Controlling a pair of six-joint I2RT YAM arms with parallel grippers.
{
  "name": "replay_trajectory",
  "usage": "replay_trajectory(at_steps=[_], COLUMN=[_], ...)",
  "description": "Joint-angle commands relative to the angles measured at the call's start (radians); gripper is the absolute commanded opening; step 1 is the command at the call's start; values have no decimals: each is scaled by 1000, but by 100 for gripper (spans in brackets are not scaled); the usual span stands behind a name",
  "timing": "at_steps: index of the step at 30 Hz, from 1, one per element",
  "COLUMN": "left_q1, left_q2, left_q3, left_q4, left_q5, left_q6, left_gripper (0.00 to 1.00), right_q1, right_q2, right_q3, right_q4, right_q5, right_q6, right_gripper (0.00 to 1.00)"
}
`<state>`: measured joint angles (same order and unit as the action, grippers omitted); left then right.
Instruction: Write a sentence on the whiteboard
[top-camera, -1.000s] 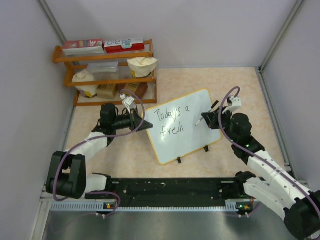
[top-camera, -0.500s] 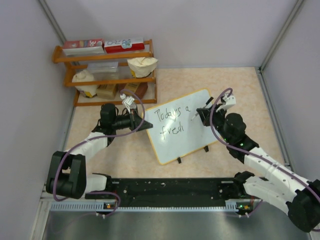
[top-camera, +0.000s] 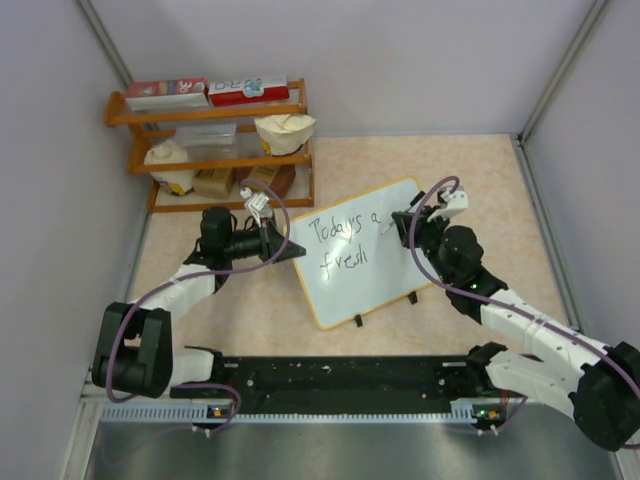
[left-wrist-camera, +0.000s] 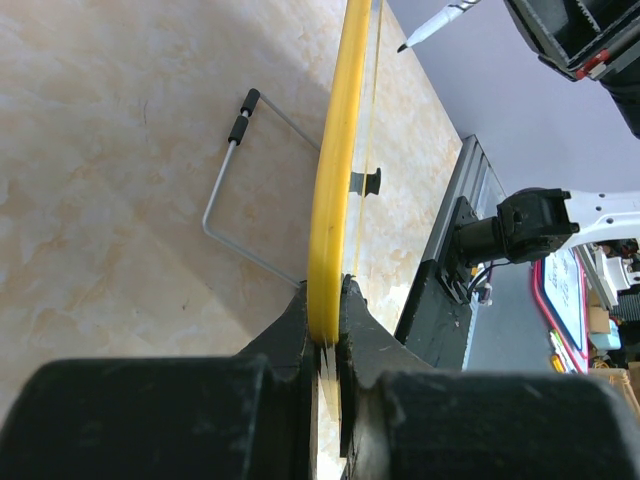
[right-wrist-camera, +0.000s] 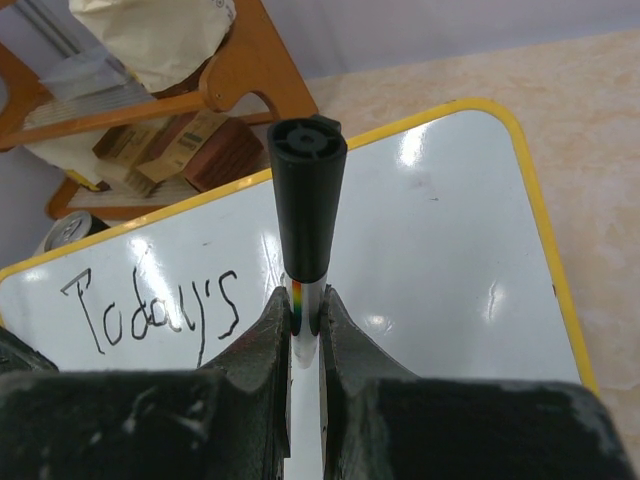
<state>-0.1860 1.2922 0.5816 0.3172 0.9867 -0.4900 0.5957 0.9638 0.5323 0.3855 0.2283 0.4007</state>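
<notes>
Your left gripper (top-camera: 288, 250) is clamped shut on the whiteboard (top-camera: 390, 275)'s left edge, steadying it on the counter (top-camera: 470, 180); your right gripper (top-camera: 403, 228) is closed around the marker (right-wrist-camera: 306, 190), with the tip just past the "a"; the sentence (top-camera: 343, 242) so far reads "Today's a / fresh"; the blank spot after "fresh" lies down-left of the tip along the slanted line, closest to your right arm; the shelf (top-camera: 210, 160) labels are too small to read.
</notes>
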Motion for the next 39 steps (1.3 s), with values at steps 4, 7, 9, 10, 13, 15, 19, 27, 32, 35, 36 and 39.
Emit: replay_trajectory(at_steps=[4, 7, 9, 10, 13, 15, 19, 27, 32, 35, 36, 39], left_q1=[-10, -10, -10, -10, -10, -10, -10, -10, -10, -10, -10, -10], left_q2=[19, 22, 24, 22, 22, 21, 25, 22, 24, 24, 24, 24], left_q3=[-20, -22, -20, -22, -22, -23, -22, -25, -26, -26, -28, -29], left_q4=[-53, -50, -49, -49, -49, -49, -44, -46, -43, -41, -40, -36], left_q5=[-76, -76, -76, -74, -76, -75, -74, -77, -76, -76, -76, -76], left_q6=[163, 163, 162, 160, 162, 162, 160, 160, 159, 159, 159, 157], left_gripper=[0, 0, 0, 0, 0, 0, 0, 0, 0, 0, 0, 0], right_q1=[21, 21, 19, 19, 21, 21, 21, 22, 21, 23, 21, 21], right_q2=[39, 55, 67, 70, 73, 70, 81, 102, 90, 73, 70, 50], right_q3=[-9, -8, -6, -8, -12, -17, -9, 8, -5, -11, -11, -15], right_q4=[62, 61, 55, 55, 53, 55, 41, -10, -40, -66, -80, -94], right_q5=[26, 31, 32, 31, 28, 25, 16, -30, -17, 15, 25, 42], right_q6=[6, 6, 9, 13, 18, 21, 21, 33, 40, 43, 46, 49], right_gripper=[0, 0, 0, 0, 0, 0, 0, 0, 0, 0, 0, 0])
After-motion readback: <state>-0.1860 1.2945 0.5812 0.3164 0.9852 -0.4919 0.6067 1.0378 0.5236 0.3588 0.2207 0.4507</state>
